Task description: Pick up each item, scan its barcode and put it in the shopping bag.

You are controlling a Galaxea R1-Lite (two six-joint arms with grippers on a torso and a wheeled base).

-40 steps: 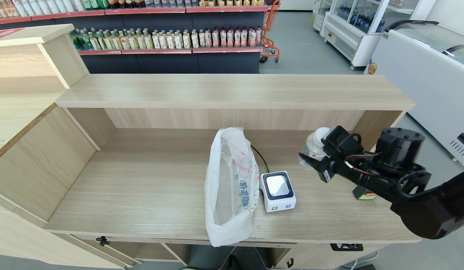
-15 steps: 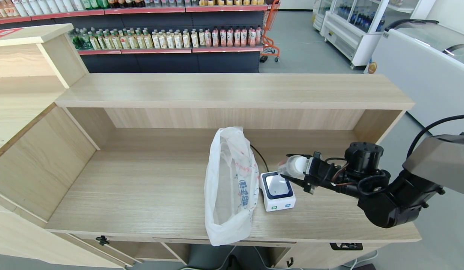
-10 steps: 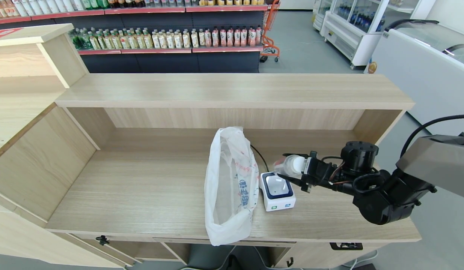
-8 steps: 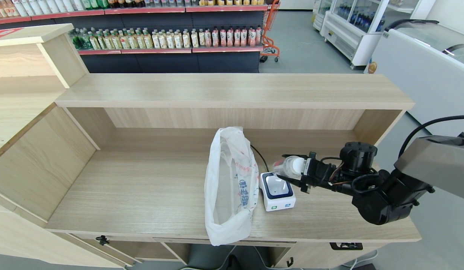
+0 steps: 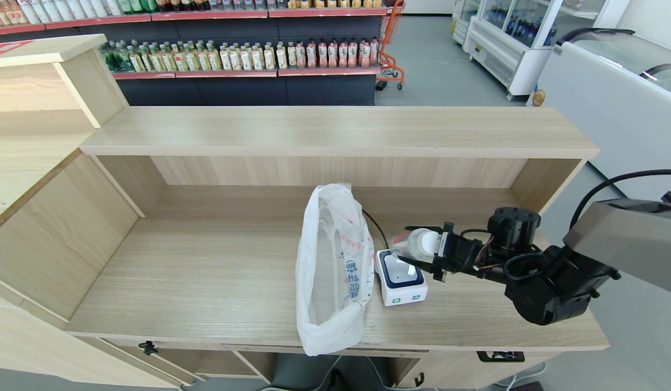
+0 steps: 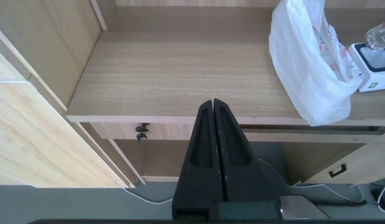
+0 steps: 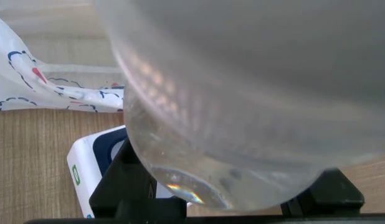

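My right gripper (image 5: 407, 245) is shut on a clear plastic bottle (image 5: 418, 242) with a white cap, held on its side just above the white barcode scanner (image 5: 400, 277). In the right wrist view the bottle (image 7: 242, 87) is pressed close to the camera, dark fingers (image 7: 131, 186) flank it, and the scanner (image 7: 86, 177) lies beneath. The white shopping bag (image 5: 333, 271) stands open, touching the scanner's left side. My left gripper (image 6: 213, 107) is shut with nothing in it, raised in front of the counter's front edge, far from the bag (image 6: 308, 62).
The wooden counter (image 5: 205, 271) has a back wall, side walls and a raised shelf (image 5: 335, 130) above. A black cable (image 5: 377, 229) runs from the scanner to the back. The counter left of the bag is bare.
My right arm carried the bottle from the counter's right rear leftward and down to above the scanner. In the last second it crept slightly further left. The bag and scanner stayed put.
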